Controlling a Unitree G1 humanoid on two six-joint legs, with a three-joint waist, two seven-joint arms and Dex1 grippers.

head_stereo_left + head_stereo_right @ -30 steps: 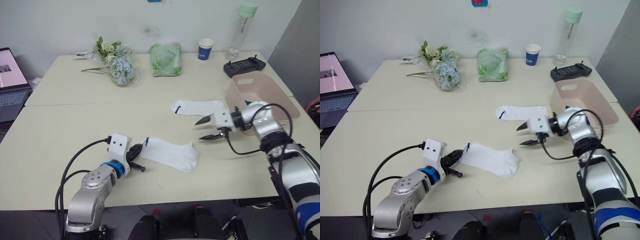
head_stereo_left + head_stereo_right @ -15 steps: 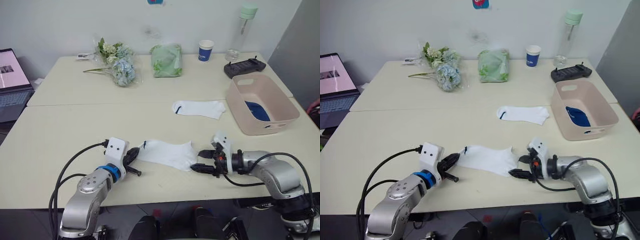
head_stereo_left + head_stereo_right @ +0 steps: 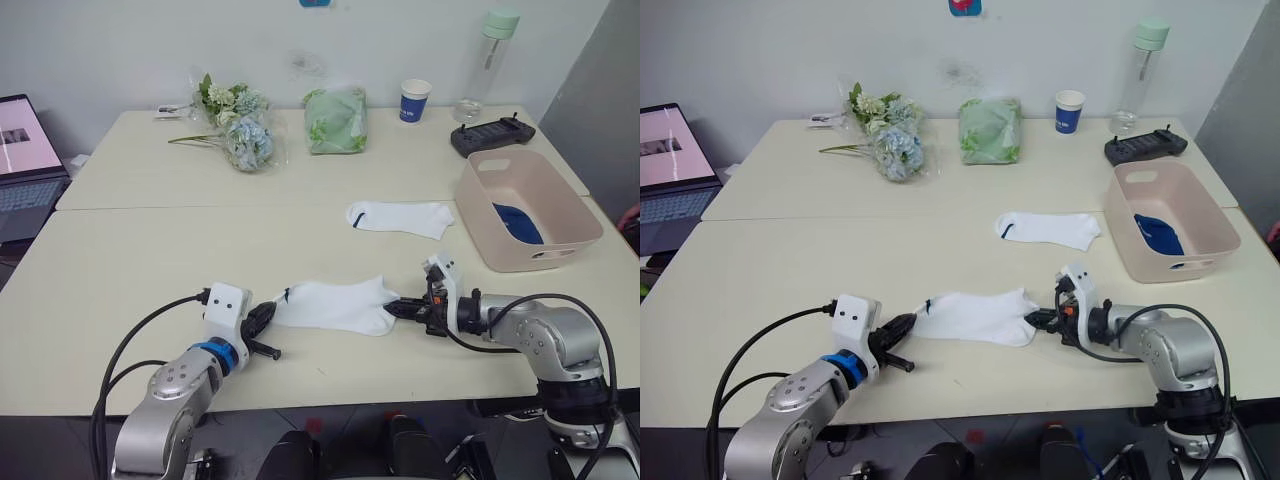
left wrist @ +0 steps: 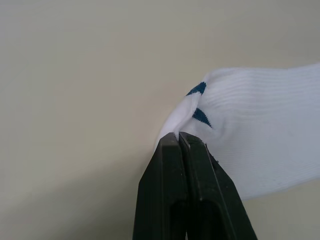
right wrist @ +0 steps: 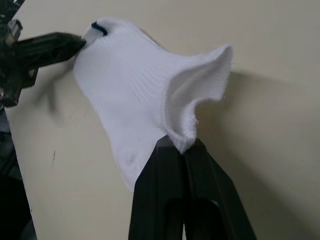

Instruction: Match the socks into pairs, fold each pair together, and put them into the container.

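Observation:
A white sock (image 3: 335, 304) with a blue mark at its toe lies stretched near the table's front edge. My left gripper (image 3: 270, 316) is shut on its toe end (image 4: 182, 127), and my right gripper (image 3: 402, 308) is shut on its cuff end (image 5: 182, 140). A second white sock (image 3: 400, 216) lies flat farther back, toward the right. The pale pink container (image 3: 573, 217) stands at the right edge with a dark blue sock (image 3: 517, 222) inside.
Along the back stand a flower bunch (image 3: 238, 133), a pale green bag (image 3: 335, 118), a blue-and-white paper cup (image 3: 413, 100), a clear bottle (image 3: 480, 65) and a black controller (image 3: 492, 134). A laptop (image 3: 25, 165) sits at the far left.
My right arm swung from beside the container down to the near sock's cuff and its gripper closed on it. The sock now stretches between both grippers. The left gripper kept its grip.

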